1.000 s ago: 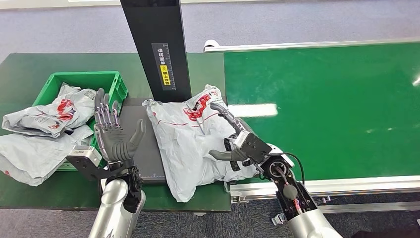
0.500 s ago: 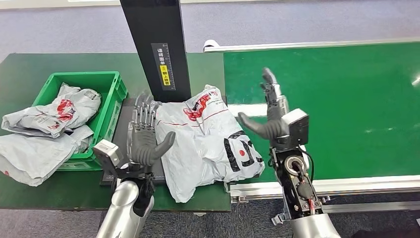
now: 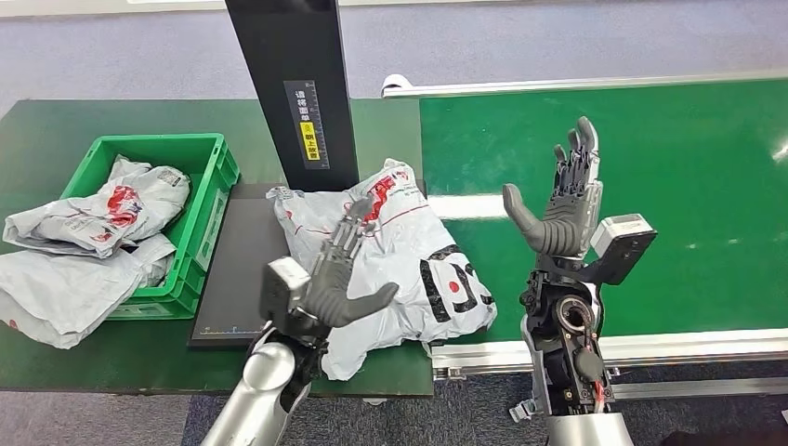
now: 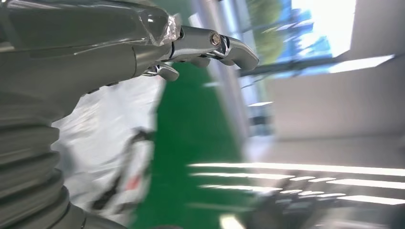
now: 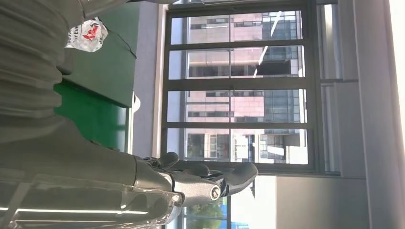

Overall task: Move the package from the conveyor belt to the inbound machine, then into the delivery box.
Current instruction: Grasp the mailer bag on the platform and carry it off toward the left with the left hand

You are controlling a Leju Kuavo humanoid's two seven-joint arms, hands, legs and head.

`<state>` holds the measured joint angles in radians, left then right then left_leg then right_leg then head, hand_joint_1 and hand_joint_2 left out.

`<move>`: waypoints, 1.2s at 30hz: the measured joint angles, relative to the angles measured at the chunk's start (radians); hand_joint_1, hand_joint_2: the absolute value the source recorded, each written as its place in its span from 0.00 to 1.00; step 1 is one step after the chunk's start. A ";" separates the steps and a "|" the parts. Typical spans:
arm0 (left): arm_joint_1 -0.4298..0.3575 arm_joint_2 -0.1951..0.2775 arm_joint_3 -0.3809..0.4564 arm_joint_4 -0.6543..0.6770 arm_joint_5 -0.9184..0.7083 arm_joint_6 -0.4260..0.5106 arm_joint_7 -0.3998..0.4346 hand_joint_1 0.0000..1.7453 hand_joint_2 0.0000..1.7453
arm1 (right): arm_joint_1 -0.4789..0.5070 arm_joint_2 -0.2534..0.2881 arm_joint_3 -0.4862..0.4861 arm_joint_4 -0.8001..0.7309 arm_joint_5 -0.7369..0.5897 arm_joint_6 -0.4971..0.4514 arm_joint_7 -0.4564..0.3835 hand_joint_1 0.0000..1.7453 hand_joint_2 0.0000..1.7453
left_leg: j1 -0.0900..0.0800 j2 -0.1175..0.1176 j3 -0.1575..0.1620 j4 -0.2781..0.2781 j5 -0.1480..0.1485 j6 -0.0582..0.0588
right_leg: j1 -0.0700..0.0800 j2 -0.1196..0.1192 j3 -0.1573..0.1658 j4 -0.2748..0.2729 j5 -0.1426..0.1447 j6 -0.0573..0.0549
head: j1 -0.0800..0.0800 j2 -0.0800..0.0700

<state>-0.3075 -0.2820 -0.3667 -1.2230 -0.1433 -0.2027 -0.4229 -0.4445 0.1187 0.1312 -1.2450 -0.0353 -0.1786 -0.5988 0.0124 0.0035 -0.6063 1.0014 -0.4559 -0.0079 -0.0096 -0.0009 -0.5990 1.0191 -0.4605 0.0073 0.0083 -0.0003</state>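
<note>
A grey plastic mailer package [image 3: 400,255] with red and black print lies on the dark platform of the inbound machine [image 3: 246,269], its right part overhanging toward the green conveyor belt [image 3: 650,177]. My left hand [image 3: 339,274] hovers over the package's left half, fingers spread, holding nothing; the package shows blurred past the hand [image 4: 95,57] in the left wrist view. My right hand [image 3: 562,200] is raised above the belt to the right of the package, fingers straight and apart, empty. The right wrist view shows that hand [image 5: 191,183] against windows.
The machine's black upright column [image 3: 293,88] stands behind the package. A green delivery box [image 3: 153,149] at the left holds grey mailers, with another mailer [image 3: 56,293] draped over its front. The belt's metal rail [image 3: 650,348] runs along the near edge.
My right hand lifted away from the package, up and to the right over the belt. My left hand swung from beside the green box rightward over the package.
</note>
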 joint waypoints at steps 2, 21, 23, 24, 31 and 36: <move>-0.022 0.000 -0.023 0.064 -0.112 0.039 0.063 0.00 1.00 | 0.001 0.003 0.000 -0.002 0.011 0.002 0.008 0.00 1.00 | 0.000 0.000 0.000 0.000 0.000 0.000 | 0.000 0.000 0.000 0.000 0.000 0.000 | 0.000 0.000; -0.125 0.000 0.015 0.355 -0.657 0.404 0.335 0.04 1.00 | 0.003 0.014 0.025 0.041 0.158 0.158 0.132 0.00 1.00 | 0.000 0.001 0.000 0.000 0.000 0.000 | 0.000 0.000 0.000 0.000 0.000 0.000 | 0.000 0.000; -0.124 0.000 0.036 0.356 -0.660 0.402 0.330 0.26 1.00 | 0.002 0.016 0.025 0.051 0.141 0.189 0.158 0.00 1.00 | 0.000 0.001 0.000 0.000 0.000 0.000 | 0.000 0.000 0.000 0.000 0.000 0.000 | 0.000 0.000; -0.122 0.000 0.046 0.356 -0.661 0.400 0.326 0.44 1.00 | 0.001 0.017 0.024 0.059 0.123 0.212 0.173 0.00 1.00 | 0.000 0.001 0.000 0.000 0.000 0.000 | 0.000 0.000 0.000 0.000 0.000 0.000 | 0.000 0.000; -0.115 0.000 0.090 0.356 -0.672 0.391 0.313 0.81 1.00 | -0.022 0.031 0.023 0.140 0.031 0.294 0.241 0.00 1.00 | 0.000 0.001 0.000 0.000 0.000 0.000 | 0.000 0.000 0.001 0.000 0.000 0.000 | 0.000 0.000; -0.115 -0.001 0.102 0.356 -0.674 0.391 0.310 0.81 1.00 | -0.037 0.038 0.023 0.188 0.019 0.302 0.258 0.00 1.00 | 0.000 0.000 0.000 0.000 0.000 0.000 | 0.000 0.000 0.001 0.000 0.000 0.000 | 0.000 0.000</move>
<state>-0.4225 -0.2827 -0.2646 -0.8670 -0.8170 0.1885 -0.1124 -0.4816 0.1566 0.1542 -1.0573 -0.0160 0.1231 -0.3406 0.0125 0.0038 -0.6060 1.0013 -0.4558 -0.0079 -0.0093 -0.0006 -0.5981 1.0194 -0.4603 0.0072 0.0082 -0.0004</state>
